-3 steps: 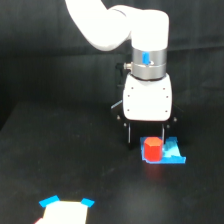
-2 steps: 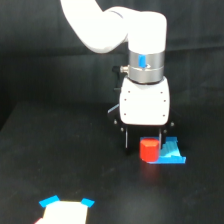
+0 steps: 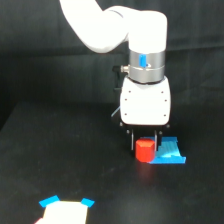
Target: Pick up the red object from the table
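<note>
Fingers (image 3: 145,136) first: mine sit low under my white body, dark tips either side of the red object (image 3: 145,150), apparently close against its upper part, though I cannot tell whether they grip it yet. Going left to right, a blue-cornered pale patch (image 3: 65,209) lies at the near left of the black tabletop (image 3: 60,150), then the red object stands upright beneath me, then blue tape (image 3: 169,153) touches its right side. It looks light, stiff and smooth; I judge its upper flanks the best hold. Compared with a second ago, I have come lower over it.
</note>
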### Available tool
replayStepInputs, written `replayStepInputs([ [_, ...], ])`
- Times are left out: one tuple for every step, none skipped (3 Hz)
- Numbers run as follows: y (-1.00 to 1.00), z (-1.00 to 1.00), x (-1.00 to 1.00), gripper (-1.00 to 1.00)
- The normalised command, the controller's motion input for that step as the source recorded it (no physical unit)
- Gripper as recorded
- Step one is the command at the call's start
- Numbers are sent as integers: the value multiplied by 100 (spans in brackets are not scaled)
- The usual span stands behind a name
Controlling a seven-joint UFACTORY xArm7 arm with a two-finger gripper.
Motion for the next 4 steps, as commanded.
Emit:
replayStepInputs([
  [-12, 78, 22, -99],
  [21, 100, -2, -27],
  [43, 100, 35, -58],
  [37, 100, 9, -100],
])
